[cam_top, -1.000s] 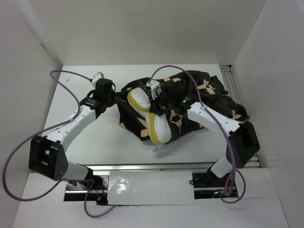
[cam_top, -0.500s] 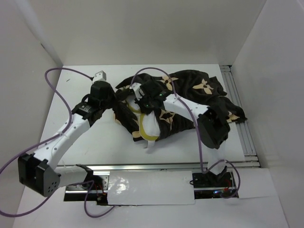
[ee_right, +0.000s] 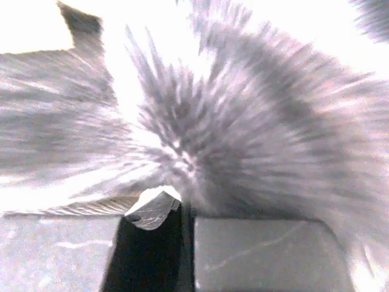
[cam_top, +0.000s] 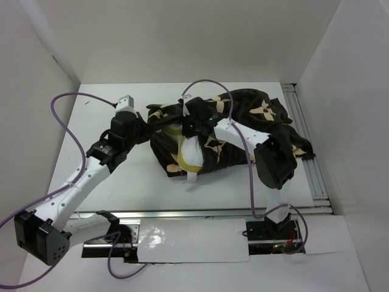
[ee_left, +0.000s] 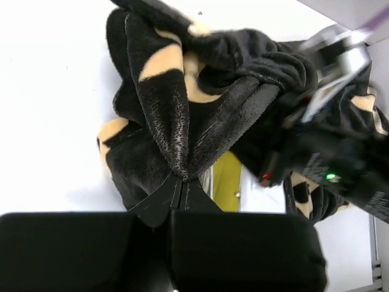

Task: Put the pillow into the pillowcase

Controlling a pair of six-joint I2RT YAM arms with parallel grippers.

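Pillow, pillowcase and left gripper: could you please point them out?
pillow (cam_top: pixel 191 152): top view, exposed white end.
pillowcase (cam_top: pixel 261 111): top view, far right fold.
left gripper (ee_left: pixel 182 185): left wrist view, between fingertips pinching fabric.

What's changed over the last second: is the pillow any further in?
Yes. The pillowcase has been drawn over more of the pillow: less white shows, a patch with yellow trim at the opening. The right arm swung its elbow left, toward the middle. Unchanged: the left fingers and right fingers stay shut on pillowcase fabric.

Dark flower-printed pillowcase (cam_top: pixel 261 121) crumpled, white yellow-trimmed pillow (cam_top: pixel 188 153) mostly inside, near end poking out
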